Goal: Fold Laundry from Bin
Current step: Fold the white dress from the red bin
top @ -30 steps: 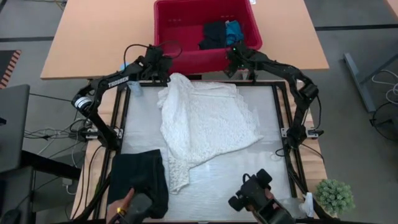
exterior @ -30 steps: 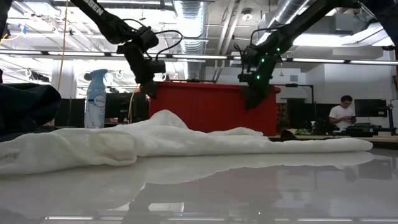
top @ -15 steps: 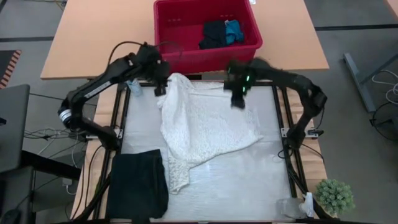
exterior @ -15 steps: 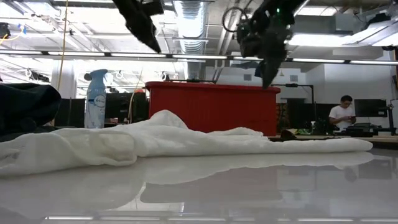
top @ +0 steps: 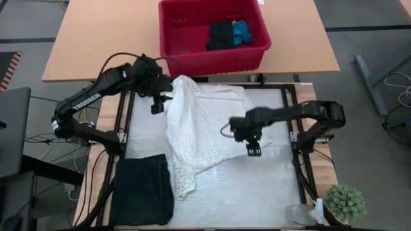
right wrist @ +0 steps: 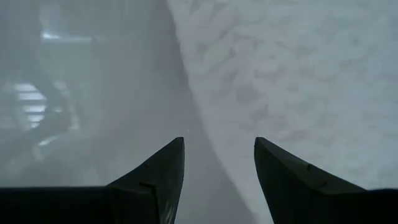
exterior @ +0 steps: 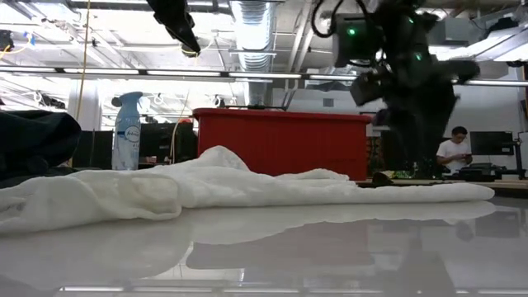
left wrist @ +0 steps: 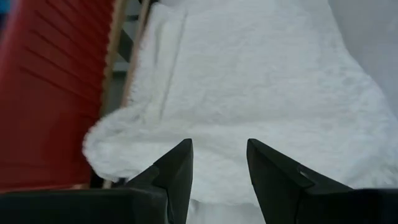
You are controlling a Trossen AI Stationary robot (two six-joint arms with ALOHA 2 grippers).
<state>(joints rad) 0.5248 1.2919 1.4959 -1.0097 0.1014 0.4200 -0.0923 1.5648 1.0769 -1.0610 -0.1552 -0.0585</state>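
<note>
No legible writing on bin [top: 192, 61]

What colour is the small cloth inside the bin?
Bright blue, seen best in the high view.

From my station I see the white garment [top: 205, 128] as soft, crinkled cloth with a rough, lacy texture. The bench [top: 257, 186] under it looks smooth and glossy, mirroring the cloth in the low view. The bin [top: 192, 61] is matt red plastic, ribbed on its wall. The folded black garment [top: 144, 189] is matt cloth.
</note>
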